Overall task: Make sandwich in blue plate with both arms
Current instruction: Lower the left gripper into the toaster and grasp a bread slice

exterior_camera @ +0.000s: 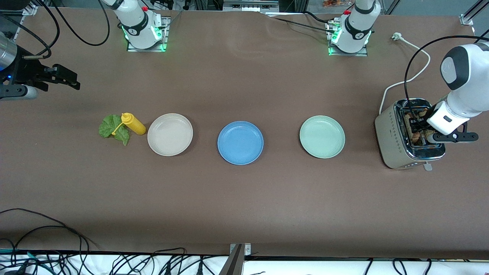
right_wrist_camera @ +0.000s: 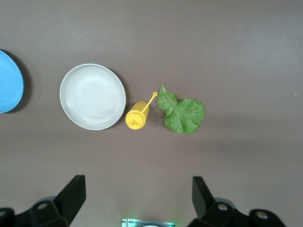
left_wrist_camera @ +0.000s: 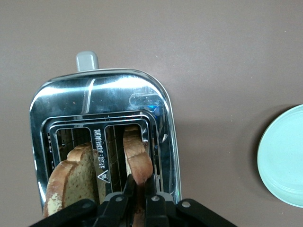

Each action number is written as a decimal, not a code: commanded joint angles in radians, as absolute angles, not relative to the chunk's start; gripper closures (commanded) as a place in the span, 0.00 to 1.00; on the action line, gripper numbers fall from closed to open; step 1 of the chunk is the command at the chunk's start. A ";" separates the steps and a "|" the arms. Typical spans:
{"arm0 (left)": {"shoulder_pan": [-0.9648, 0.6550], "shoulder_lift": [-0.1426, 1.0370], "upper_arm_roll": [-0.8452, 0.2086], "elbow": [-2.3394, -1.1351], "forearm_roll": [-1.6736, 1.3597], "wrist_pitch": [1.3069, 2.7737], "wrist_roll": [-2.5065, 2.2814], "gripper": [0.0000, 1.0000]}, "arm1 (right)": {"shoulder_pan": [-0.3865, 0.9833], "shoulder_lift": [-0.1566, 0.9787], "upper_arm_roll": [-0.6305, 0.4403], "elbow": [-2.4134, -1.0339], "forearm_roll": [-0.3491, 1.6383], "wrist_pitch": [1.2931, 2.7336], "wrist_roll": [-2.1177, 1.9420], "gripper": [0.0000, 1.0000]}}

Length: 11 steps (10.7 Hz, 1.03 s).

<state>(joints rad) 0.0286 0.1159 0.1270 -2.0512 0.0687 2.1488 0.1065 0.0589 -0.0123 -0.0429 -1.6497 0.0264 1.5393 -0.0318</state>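
The left gripper (left_wrist_camera: 140,185) is reaching down into the toaster (exterior_camera: 397,147), and its two fingers are pinching the top edge of one bread slice (left_wrist_camera: 136,158) that is standing upright in one slot. The jaws are nearly together, with only the thin crust between them. A second slice (left_wrist_camera: 71,177) is leaning in the neighbour slot, not touched by anything.

The right gripper (right_wrist_camera: 137,198) is waiting with its fingers spread wide and nothing between them, hanging over bare table at the right arm's end, and it is looking down on the lettuce leaf (exterior_camera: 113,129), the yellow squeeze bottle (exterior_camera: 133,123) that is standing upright and touching the leaf, and the cream-white plate (exterior_camera: 170,134).

The blue plate (exterior_camera: 240,142) is sitting in the middle of the row, with nothing on it yet. The mint-green plate (exterior_camera: 322,136) is lying between it and the toaster.

The relation that matters, I think, is this one: the held slice is standing on edge, its flat faces parallel to the slot walls, so the hand must be pulling it straight up along the slot before going sideways over the green plate to the blue one. A tilted pull would probably be scraping the bread against the wire guides.
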 commanded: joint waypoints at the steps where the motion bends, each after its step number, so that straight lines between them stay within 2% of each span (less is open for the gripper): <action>1: 0.032 0.103 0.123 -2.054 0.092 2.148 0.124 1.00 | 0.061 -0.023 -0.038 -1.644 0.018 1.522 -0.018 0.00; 7: 0.032 0.081 0.123 -2.033 0.121 2.146 0.112 1.00 | 0.061 -0.023 -0.040 -1.644 0.018 1.523 -0.018 0.00; 11: 0.031 0.035 0.117 -1.959 0.121 2.057 0.110 1.00 | 0.061 -0.023 -0.040 -1.644 0.018 1.523 -0.018 0.00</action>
